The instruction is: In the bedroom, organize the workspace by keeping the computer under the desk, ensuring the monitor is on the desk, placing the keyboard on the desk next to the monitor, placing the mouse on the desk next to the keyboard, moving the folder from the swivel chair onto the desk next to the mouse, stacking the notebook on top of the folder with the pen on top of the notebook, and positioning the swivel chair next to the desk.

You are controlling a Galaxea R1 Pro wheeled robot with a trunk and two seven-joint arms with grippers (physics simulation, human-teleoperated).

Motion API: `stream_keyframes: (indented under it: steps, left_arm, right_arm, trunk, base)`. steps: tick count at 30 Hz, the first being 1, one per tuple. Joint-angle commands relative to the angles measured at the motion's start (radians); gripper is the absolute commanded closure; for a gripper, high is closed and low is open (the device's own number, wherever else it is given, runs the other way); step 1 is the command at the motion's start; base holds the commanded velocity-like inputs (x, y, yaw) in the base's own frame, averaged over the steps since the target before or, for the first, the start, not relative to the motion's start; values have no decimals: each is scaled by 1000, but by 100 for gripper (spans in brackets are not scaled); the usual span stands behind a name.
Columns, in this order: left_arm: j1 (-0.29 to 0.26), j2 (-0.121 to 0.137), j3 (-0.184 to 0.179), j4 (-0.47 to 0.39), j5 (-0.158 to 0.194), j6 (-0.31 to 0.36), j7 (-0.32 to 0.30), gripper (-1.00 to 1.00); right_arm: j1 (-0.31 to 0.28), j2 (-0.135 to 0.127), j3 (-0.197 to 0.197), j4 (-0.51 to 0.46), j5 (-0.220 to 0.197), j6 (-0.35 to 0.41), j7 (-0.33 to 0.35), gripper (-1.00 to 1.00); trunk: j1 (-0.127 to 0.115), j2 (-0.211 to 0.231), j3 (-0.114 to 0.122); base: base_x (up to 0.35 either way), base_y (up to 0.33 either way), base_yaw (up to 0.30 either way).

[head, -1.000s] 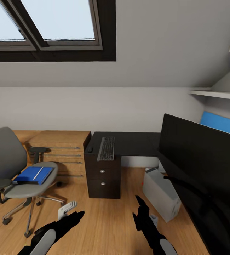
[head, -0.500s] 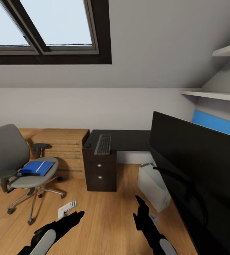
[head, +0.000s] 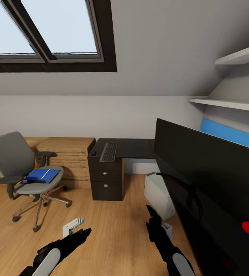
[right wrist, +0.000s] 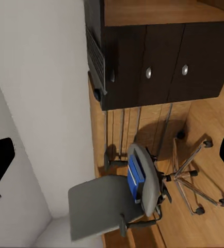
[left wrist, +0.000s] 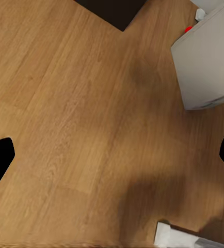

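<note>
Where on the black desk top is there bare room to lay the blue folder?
Bare glossy black desk top runs from the slim grey keyboard across to the wide black monitor. The drawer end is crowded: the keyboard and tiny dark mouse sit there. The flat blue folder lies on the grey swivel chair.

A bright blue folder is seen on the grey swivel chair; the desk is glossy black, the floor light wood, the computer seemingly pale grey.
</note>
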Motion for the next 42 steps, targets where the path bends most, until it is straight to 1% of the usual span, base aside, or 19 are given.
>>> stream_keyframes:
  steps: [1,8,9,17,21,30,37,41,42]
  left_arm:
    - [-1,1,-2,-2,9,0,9,-100]
    - [-1,1,-2,-2,9,0,9,-100]
    - [-1,1,-2,-2,9,0,9,-100]
    - [-1,1,-2,-2,9,0,10,-100]
    - [-1,1,-2,-2,9,0,11,-100]
    - [-1,0,-2,-2,9,0,12,-100]
    - [-1,0,-4,2,9,0,15,-100]
    - [-1,-1,-18,20,7,0,16,-100]
    - [-1,-1,-28,27,5,0,17,-100]
  right_arm:
    - [0,0,-1,-1,-8,2,1,-100]
    - [0,0,0,-4,5,3,-4,-100]
    - [0,0,0,-5,25,4,-16,-100]
    - [0,2,0,-9,108,4,-94,-100]
    - [0,3,-2,-11,127,4,-115,-100]
    - [0,3,-2,-11,127,4,-115,-100]
    - [0,3,-3,-12,128,3,-114,-100]
    - [0,2,-3,-16,130,2,-114,-100]
    - [0,2,-4,-18,130,2,-113,-100]
  trunk:
    - [-1,-1,-1]
    - [-1,-1,-1]
    - [-1,-1,-1]
    - [-1,-1,-1]
    - [-1,-1,-1]
    - [-1,-1,-1]
    - [-1,-1,-1]
    - [-1,-1,-1]
    - [-1,-1,-1]
  base:
    - [-302,-137,0]
    - [-302,-137,0]
    - [-302,-138,0]
    - [-302,-139,0]
    - [-302,-145,0]
    - [-300,-165,0]
    - [-252,-240,0]
    - [-184,-292,0]
    - [-134,-316,0]
